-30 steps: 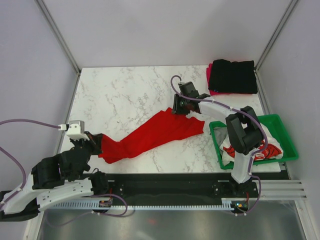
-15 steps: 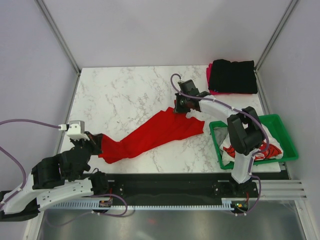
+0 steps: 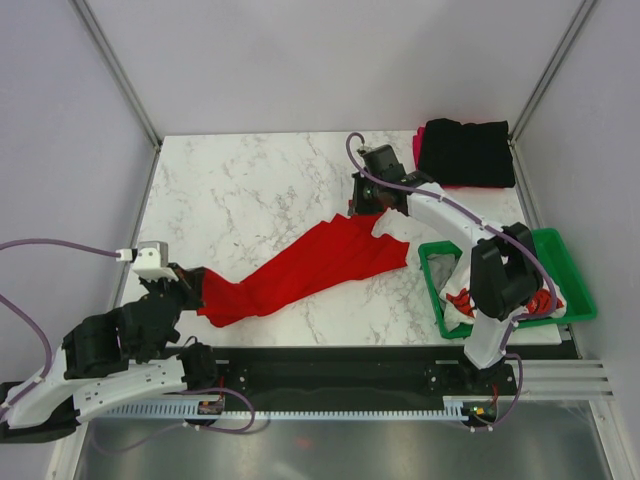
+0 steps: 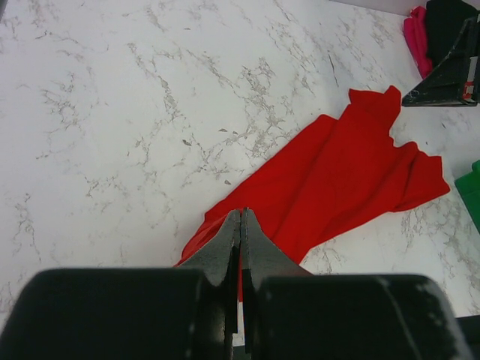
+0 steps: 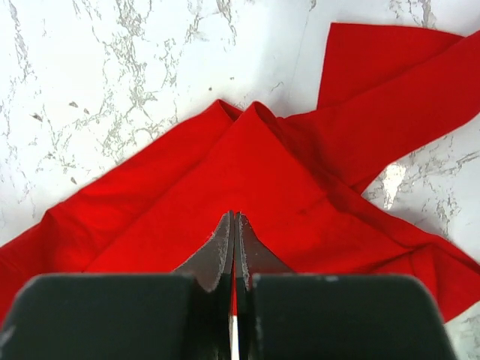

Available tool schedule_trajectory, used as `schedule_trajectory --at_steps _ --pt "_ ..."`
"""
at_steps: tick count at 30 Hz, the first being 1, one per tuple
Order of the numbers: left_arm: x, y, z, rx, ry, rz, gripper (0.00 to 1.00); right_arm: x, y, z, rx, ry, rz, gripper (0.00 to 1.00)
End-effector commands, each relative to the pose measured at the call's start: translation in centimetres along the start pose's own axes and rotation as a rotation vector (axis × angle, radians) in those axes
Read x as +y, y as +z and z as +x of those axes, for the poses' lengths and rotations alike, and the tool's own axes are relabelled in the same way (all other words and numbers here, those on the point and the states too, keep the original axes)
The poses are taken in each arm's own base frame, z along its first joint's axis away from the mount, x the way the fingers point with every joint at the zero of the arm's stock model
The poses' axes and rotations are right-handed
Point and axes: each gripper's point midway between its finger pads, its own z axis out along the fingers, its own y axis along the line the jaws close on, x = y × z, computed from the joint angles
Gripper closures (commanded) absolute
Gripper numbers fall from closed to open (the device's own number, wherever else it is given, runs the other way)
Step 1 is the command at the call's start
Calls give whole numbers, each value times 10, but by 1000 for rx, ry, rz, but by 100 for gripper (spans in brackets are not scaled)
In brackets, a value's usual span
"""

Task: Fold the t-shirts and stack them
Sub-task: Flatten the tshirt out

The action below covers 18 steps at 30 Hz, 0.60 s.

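A bright red t-shirt lies stretched in a diagonal band across the marble table. My left gripper is shut and empty above its near-left end, with red cloth showing between the fingertips. My right gripper is shut and empty above the shirt's far-right edge. The red cloth fills most of the right wrist view. A folded black t-shirt rests on a magenta-pink one at the far right corner.
A green crate stands at the near right and holds crumpled white t-shirts with red print; my right arm reaches over it. The table is enclosed by grey walls on the left, back and right.
My right gripper went from partly open to shut above the red shirt's far edge and rose a little. The left gripper remained shut and empty and stayed put.
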Motion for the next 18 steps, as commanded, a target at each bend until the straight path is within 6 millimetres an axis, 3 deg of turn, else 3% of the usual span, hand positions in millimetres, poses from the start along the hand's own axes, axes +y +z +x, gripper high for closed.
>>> schedule_trajectory --at_steps 1,5,7,8,12,18 --pt "-1 -1 -7 -26 -11 8 98 10 -22 -17 -50 -6 -25 100" --pt "-2 0 -6 -22 -4 7 98 7 -28 -20 -70 -4 -2 100" --pt "-1 0 -7 -24 -7 7 98 -2 -22 -10 -49 -11 24 70" --pt "-1 -1 -7 -25 -9 9 98 -7 -18 -6 -40 -13 42 64" --pt "-1 -1 -7 -24 -10 9 98 -26 8 19 25 -28 87 62" --pt "-2 0 -6 -22 -5 9 98 -47 29 20 40 -37 122 52"
